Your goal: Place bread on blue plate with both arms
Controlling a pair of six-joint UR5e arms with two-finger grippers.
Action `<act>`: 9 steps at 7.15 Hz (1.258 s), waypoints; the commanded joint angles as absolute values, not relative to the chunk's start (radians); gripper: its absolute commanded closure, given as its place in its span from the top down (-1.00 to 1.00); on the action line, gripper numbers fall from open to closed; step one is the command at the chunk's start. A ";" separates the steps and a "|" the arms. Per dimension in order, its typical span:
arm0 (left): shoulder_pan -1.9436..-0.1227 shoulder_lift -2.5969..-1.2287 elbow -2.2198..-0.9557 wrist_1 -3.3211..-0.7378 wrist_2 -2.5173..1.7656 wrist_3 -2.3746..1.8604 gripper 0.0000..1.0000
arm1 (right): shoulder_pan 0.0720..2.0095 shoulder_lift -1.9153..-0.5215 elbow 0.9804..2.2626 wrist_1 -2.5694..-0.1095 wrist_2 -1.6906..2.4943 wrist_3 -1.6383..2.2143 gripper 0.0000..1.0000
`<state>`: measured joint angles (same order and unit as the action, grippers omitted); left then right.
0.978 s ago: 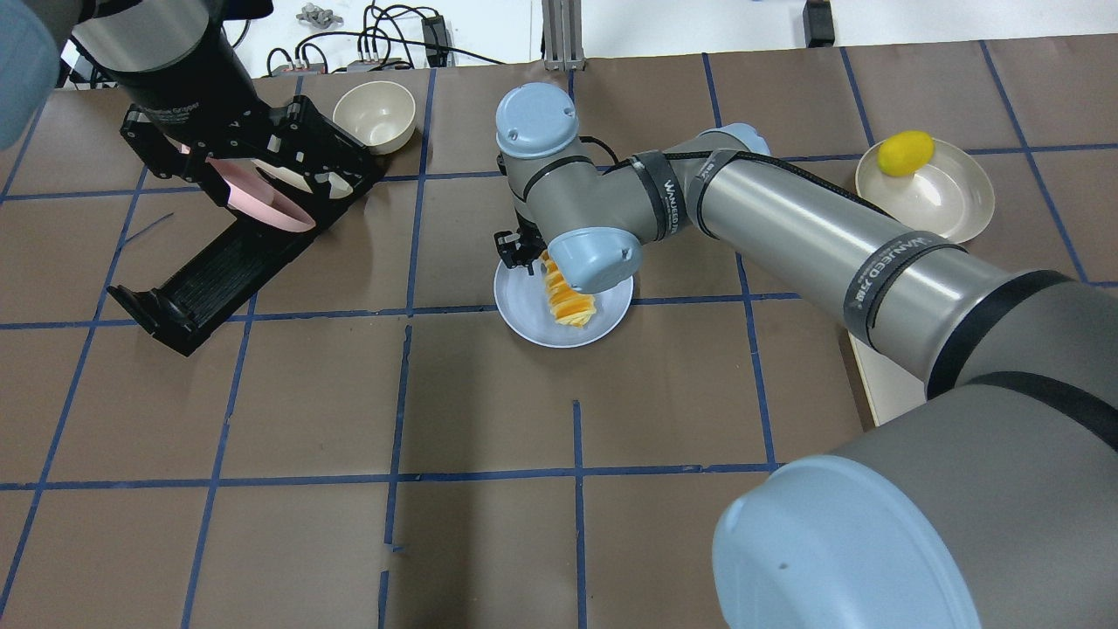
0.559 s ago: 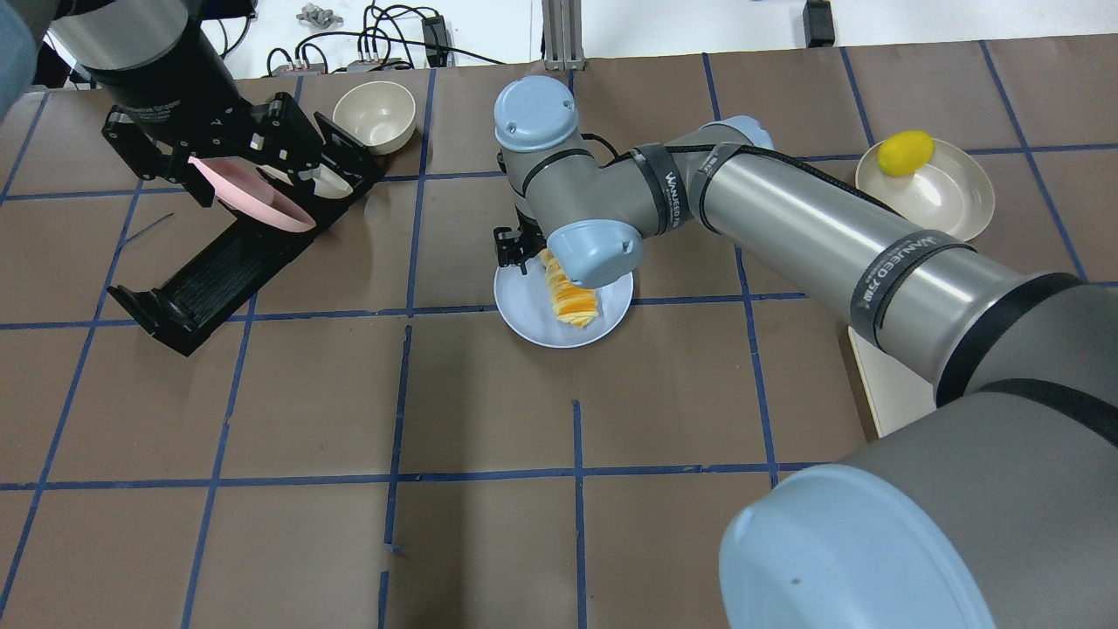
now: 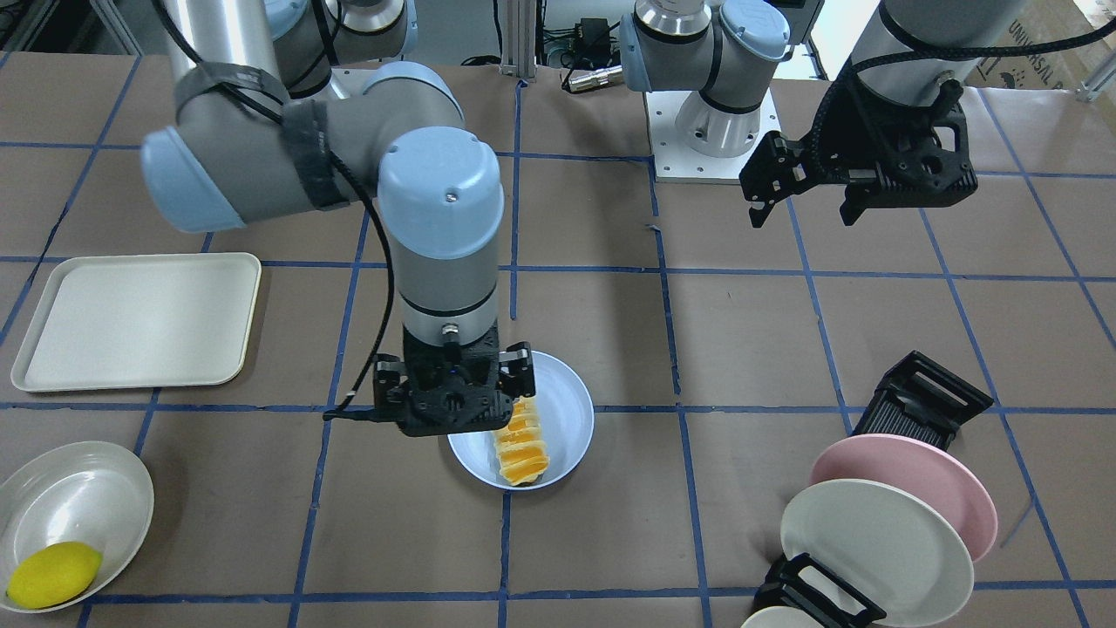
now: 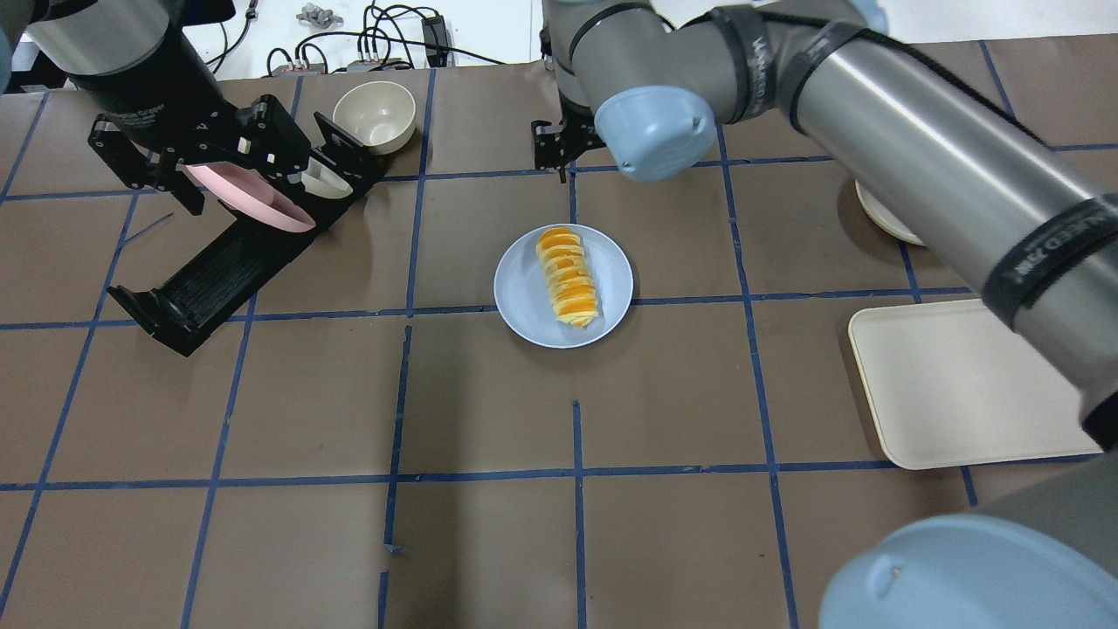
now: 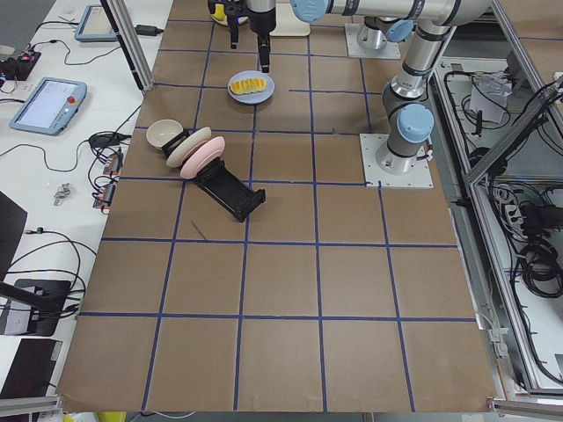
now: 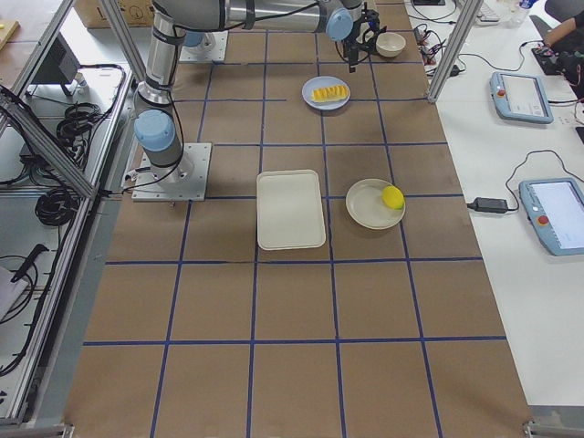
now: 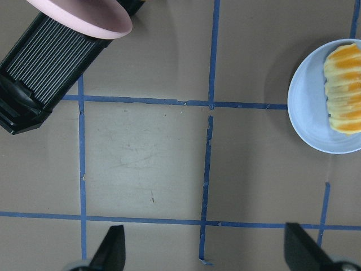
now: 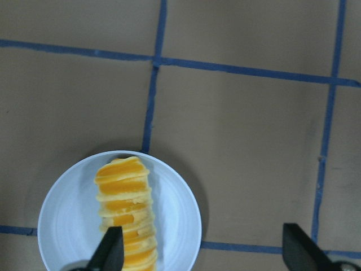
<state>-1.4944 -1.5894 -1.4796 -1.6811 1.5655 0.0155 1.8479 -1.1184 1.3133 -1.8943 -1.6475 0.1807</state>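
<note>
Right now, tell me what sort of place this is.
Probably a robotics lab workcell: a tape-gridded table, a teach pendant beside it, bread staged on a blue plate.

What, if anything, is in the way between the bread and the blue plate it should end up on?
Nothing visible. The bread already lies on the blue plate, stretched across its middle. The right gripper hangs open above the plate, apart from the bread, with nothing between them.

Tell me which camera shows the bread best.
Overhead exterior: the whole bread lies unobstructed on the blue plate. Front-facing hides part behind the right arm; both wrist views crop it at the frame edge; the side views show it small.
</note>
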 commanded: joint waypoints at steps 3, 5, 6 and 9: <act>-1.496 -1.589 -1.485 -1.681 1.562 0.014 1.00 | 1.543 -1.294 1.308 -1.676 -1.523 0.001 0.95; -1.496 -1.588 -1.486 -1.681 1.560 0.015 1.00 | 1.491 -1.401 1.406 -1.629 -1.511 -0.032 0.94; -1.496 -1.588 -1.488 -1.681 1.560 0.015 1.00 | 1.493 -1.504 1.539 -1.646 -1.506 -0.035 0.94; -1.496 -1.588 -1.489 -1.681 1.560 0.017 1.00 | 1.512 -1.606 1.667 -1.726 -1.635 -0.020 0.94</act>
<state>-1.4957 -1.5877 -1.4892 -1.6812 1.5600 0.0163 1.4954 -1.5825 1.6474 -1.7195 -1.5775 -0.0272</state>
